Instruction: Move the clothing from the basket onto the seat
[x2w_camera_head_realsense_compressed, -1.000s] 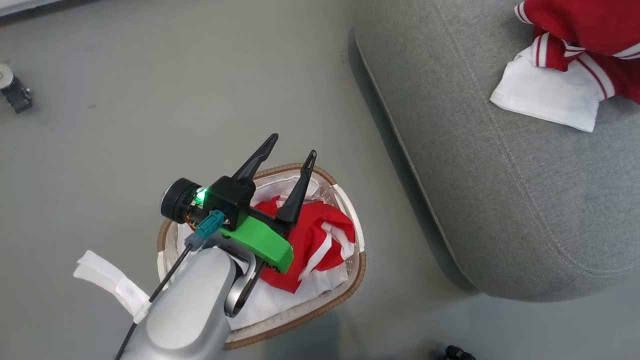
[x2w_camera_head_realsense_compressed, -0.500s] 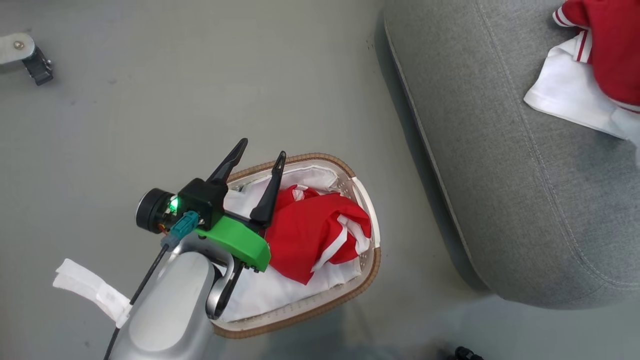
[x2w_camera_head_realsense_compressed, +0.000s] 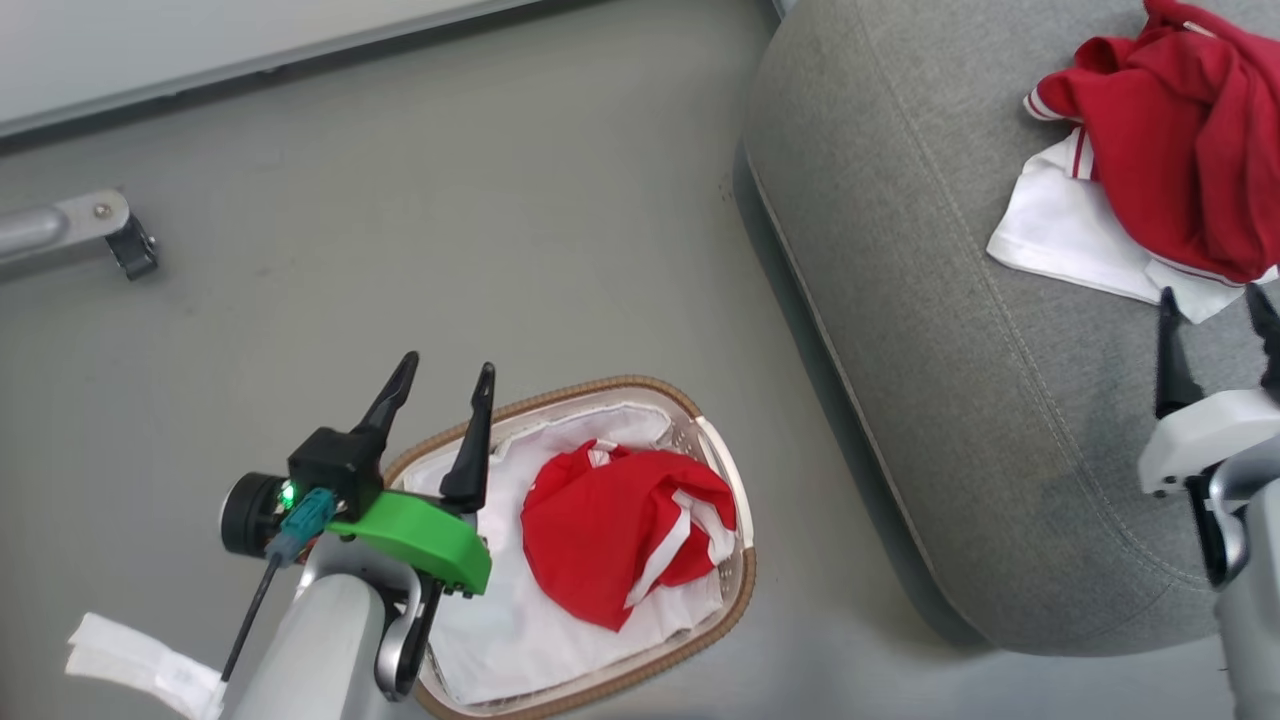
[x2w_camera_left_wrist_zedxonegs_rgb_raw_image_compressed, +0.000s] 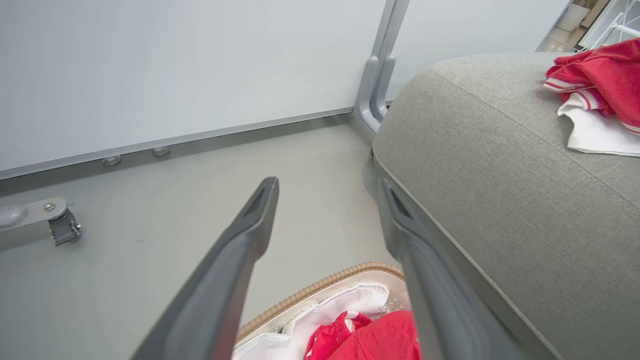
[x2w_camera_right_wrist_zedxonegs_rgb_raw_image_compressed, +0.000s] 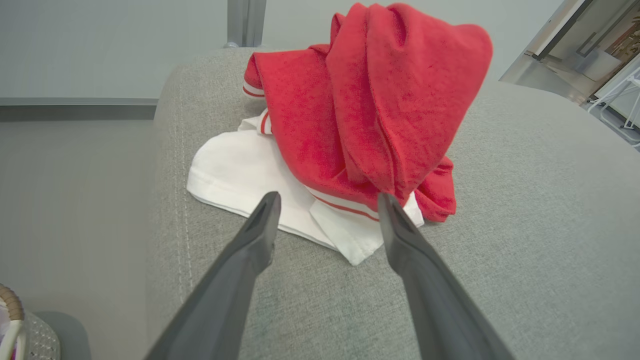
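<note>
Right end effector (x2w_camera_right_wrist_zedxonegs_rgb_raw_image_compressed: 328, 196), open and empty, faces crumpled red, white-trimmed clothing (x2w_camera_right_wrist_zedxonegs_rgb_raw_image_compressed: 370, 100) on grey seat (x2w_camera_right_wrist_zedxonegs_rgb_raw_image_compressed: 525, 225).

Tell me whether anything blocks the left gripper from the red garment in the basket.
Nothing visible does. The left gripper hangs open at the basket rim, and the red garment lies uncovered on the white liner.

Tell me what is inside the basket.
A crumpled red garment with white trim lies on the white liner inside the basket. Anything beneath the garment is covered.
</note>
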